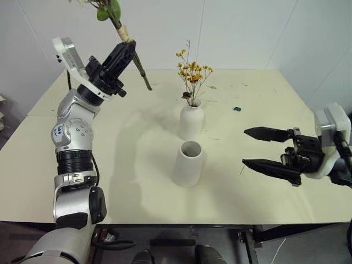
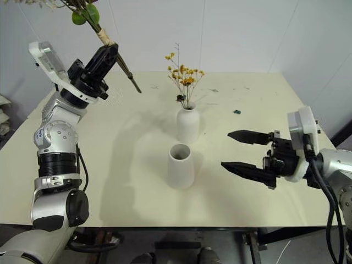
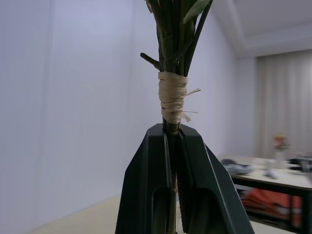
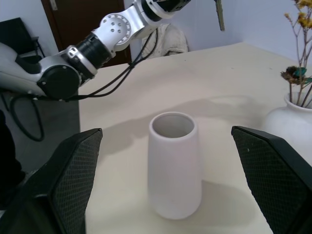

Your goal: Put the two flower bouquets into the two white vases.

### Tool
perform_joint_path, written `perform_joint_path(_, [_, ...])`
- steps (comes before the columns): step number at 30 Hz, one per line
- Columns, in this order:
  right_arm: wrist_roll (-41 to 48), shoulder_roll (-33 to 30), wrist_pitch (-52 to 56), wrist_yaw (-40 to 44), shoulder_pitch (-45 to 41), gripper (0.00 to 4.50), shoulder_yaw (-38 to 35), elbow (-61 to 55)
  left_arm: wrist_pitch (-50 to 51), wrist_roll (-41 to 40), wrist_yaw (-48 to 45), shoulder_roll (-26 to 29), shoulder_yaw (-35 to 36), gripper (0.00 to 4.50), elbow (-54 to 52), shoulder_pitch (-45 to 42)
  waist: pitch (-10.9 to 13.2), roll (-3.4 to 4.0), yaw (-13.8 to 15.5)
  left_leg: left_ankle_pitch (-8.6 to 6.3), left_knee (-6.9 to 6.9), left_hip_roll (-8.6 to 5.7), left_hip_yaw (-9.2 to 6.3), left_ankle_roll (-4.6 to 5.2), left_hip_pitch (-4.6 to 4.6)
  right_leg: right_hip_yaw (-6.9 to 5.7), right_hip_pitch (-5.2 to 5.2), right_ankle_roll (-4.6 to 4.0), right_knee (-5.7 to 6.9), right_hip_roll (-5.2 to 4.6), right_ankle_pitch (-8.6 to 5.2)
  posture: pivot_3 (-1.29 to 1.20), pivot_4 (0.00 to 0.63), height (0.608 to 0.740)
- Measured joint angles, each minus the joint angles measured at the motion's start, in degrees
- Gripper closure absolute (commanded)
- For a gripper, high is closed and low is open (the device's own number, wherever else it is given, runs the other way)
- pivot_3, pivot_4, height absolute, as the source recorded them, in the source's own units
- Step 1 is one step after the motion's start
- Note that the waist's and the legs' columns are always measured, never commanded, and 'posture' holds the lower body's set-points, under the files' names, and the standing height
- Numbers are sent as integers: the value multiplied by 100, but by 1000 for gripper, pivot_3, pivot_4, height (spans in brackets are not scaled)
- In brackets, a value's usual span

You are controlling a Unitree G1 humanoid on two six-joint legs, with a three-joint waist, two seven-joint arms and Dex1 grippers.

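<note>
My left gripper (image 1: 125,48) is raised high at the table's left and shut on the stems of the larger bouquet (image 1: 122,33), just below its raffia tie (image 3: 173,97); the blooms run out of the top of the picture and the stem ends hang past the fingers. The yellow-orange sprig (image 1: 192,74) stands in the bottle-shaped white vase (image 1: 191,121) at the table's middle. In front of it stands the wide-mouthed white vase (image 1: 188,163), with nothing inside. My right gripper (image 1: 273,148) is open, level and pointing at that vase from the right, a short way off.
The cream table (image 1: 137,181) has a small dark green scrap (image 1: 237,109) behind the right gripper and faint specks near the far edge. White walls close in behind and to the right.
</note>
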Motion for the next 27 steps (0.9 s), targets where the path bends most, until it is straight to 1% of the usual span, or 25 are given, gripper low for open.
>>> perform_joint_path(2, [-4, -8, -174, 228, 117, 0, -85, 7, 276, -307, -127, -124, 3, 4487, -246, 44, 0, 0, -2, -1, 6, 0, 0, 2, 13, 0, 21, 2, -14, 1, 7, 0, 150, 740])
perform_joint_path(5, [-10, -7, -403, 550, 290, 0, -281, 62, 934, -1045, -347, -415, -75, 4487, -860, 226, 0, 0, -5, -6, 17, 0, 0, 4, 22, 0, 46, 11, -35, 1, 12, 0, 150, 740])
perform_joint_path(7, [-12, -38, -475, 702, 417, 0, -357, 104, 1332, -1345, -496, -428, -203, 4487, -1165, 372, 0, 0, -13, -7, 19, 0, 0, 5, 27, 3, 51, 11, -36, 1, 12, 0, 150, 740])
perform_joint_path(10, [-34, -72, -489, 822, 494, 0, -393, 210, 1685, -1563, -629, -421, -278, 4487, -1333, 498, 0, 0, -13, -6, 22, 1, 0, 5, 35, 3, 54, 8, -34, 3, 10, 0, 150, 740])
perform_joint_path(15, [-108, -86, -509, 893, 634, 0, -396, 221, 1878, -1546, -1060, -372, -608, 4487, -1378, 696, 0, 0, -3, -6, 25, 0, 4, 5, 46, 6, 71, -9, -46, 3, 1, 0, 150, 740])
perform_joint_path(19, [-223, -86, -574, 881, 705, 0, -385, 221, 1641, -1208, -1344, -391, -846, 4487, -1297, 765, 0, 0, -2, -6, 23, 0, 7, 5, 46, 10, 70, -12, -52, 3, 0, 0, 150, 740])
perform_joint_path(21, [-270, -85, -602, 837, 708, 0, -371, 219, 1510, -1074, -1399, -476, -959, 4487, -1192, 764, 0, -1, 2, -6, 22, 0, 8, 5, 46, 10, 70, -12, -54, 3, 0, 0, 150, 740])
perform_joint_path(25, [-403, -84, -682, 697, 699, 0, -240, 208, 1209, -829, -1467, -884, -1133, 4487, -831, 756, 1, -1, 4, -6, 22, 0, 8, 5, 35, 11, 69, -15, -74, 3, 2, 0, 150, 740])
perform_joint_path(27, [-411, -84, -707, 651, 696, 0, -229, 201, 1158, -752, -1491, -932, -1215, 4487, -775, 749, 1, -1, -6, -8, 21, 0, 9, 7, 28, 13, 67, -5, -82, 3, 8, 0, 150, 740])
